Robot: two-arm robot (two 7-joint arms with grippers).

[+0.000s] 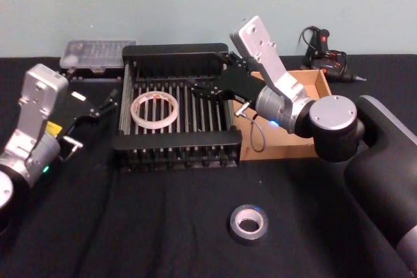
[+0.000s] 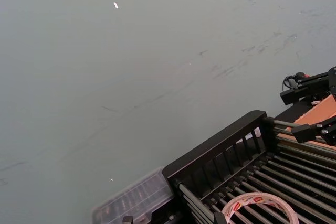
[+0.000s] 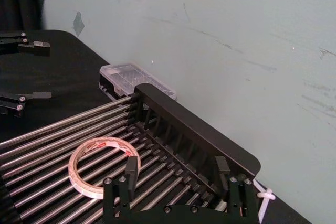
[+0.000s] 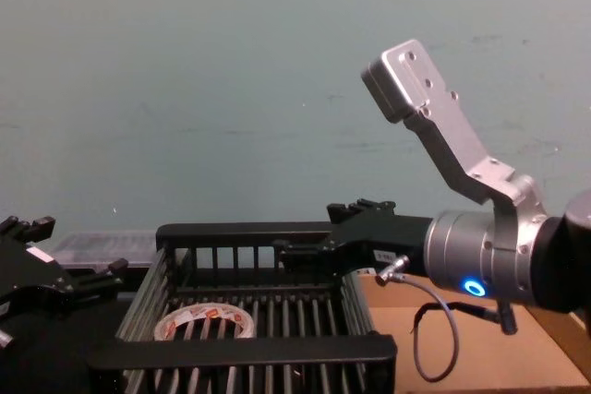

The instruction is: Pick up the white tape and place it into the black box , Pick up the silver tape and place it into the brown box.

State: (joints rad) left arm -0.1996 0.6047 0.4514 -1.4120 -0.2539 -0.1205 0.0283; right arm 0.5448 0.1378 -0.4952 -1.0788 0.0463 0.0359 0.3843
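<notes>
Black cloth covers the table, which backs onto a pale blue-green wall. One black box stands mid-table, its thick rims at the near and far ends. One white tape lies flat on the crate's slatted bottom, toward the crate's left side, with bare slats all around it. One brown box sits touching the crate's right wall, largely covered by the right arm. One silver tape lies flat on the open cloth in front of the crate, well apart from both boxes and with free room on every side.

Two grippers are up. The right gripper reaches over the crate's right wall and hangs above the slats near the far right corner, fingers spread and holding nothing; the white tape lies apart to its left. The left gripper hangs just outside the crate's left wall, its fingers spread and empty.

Behind the crate's far left corner lies one clear plastic case, against the wall. At the far right, beyond the cardboard tray, lies one black glue gun.
</notes>
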